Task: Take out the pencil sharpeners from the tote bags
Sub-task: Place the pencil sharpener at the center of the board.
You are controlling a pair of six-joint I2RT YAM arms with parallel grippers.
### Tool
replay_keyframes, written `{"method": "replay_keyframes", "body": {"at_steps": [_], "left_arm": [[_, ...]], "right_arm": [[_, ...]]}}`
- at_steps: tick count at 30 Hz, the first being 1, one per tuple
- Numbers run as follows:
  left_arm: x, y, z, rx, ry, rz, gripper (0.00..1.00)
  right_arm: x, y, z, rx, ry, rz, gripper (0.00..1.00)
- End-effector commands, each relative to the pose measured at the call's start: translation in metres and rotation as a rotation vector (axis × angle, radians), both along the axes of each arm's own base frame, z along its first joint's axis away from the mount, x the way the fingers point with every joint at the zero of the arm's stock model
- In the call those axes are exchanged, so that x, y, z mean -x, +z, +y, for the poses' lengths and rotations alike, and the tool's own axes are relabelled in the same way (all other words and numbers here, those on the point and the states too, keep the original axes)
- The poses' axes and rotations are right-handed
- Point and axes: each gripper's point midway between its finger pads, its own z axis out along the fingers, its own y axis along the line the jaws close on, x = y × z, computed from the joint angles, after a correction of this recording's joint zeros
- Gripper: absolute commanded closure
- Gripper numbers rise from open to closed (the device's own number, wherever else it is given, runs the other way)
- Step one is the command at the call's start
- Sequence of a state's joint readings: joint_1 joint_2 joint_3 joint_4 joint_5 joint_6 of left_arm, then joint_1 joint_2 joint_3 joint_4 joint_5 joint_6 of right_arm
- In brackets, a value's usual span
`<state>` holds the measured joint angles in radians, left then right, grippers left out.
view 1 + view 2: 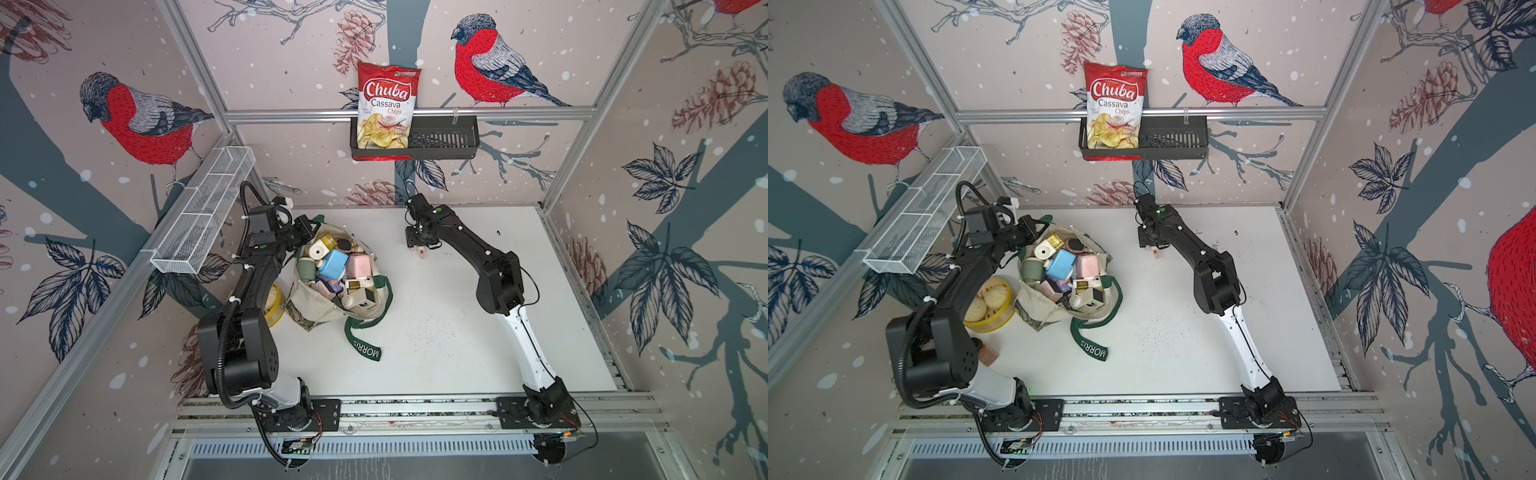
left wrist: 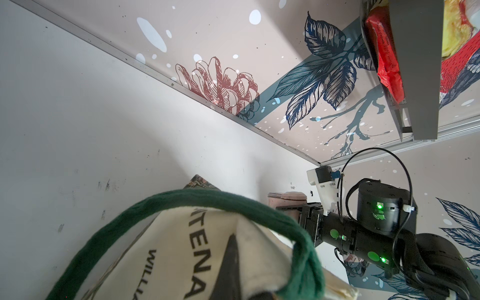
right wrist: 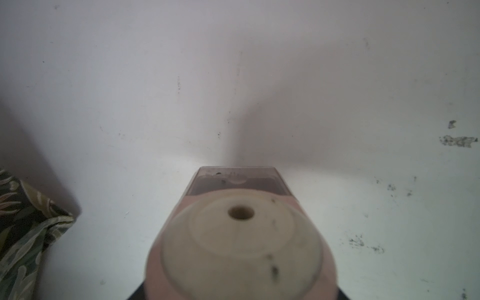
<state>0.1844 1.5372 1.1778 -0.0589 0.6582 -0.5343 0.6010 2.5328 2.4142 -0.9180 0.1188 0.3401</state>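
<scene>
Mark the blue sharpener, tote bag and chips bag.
blue sharpener (image 1: 333, 264): in a top view, its upper face.
tote bag (image 1: 311, 302): in a top view, its cream canvas side.
chips bag (image 1: 386, 90): in a top view, its red logo.

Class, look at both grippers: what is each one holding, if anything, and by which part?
Left gripper pinches the tote bag by its cream rim beside a green handle. Right gripper holds the pink sharpener; where exactly is hidden.

White table (speckled) bears tote bag, yellow bowl.
</scene>
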Motion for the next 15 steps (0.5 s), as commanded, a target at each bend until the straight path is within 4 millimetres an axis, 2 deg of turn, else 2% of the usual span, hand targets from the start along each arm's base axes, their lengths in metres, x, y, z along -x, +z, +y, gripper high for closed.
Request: {"method": "replay_keyframes", "body": {"at_steps": [1, 6, 15], "left_arm": [[-0.008, 0.032, -0.003, -0.013, -0.032, -0.137, 1.00], [-0.007, 0.033, -0.002, -0.015, -0.030, -0.140, 1.00], [-0.008, 0.033, -0.003, -0.013, -0.033, -0.140, 1.00]], "right_arm": [[-0.002, -0.006, 0.002, -0.018, -0.019, 0.016, 0.68], [-0.003, -0.013, 0.003, -0.026, -0.027, 0.028, 0.63], [-0.002, -0.018, 0.003, -0.023, -0.022, 0.040, 0.44]]}}
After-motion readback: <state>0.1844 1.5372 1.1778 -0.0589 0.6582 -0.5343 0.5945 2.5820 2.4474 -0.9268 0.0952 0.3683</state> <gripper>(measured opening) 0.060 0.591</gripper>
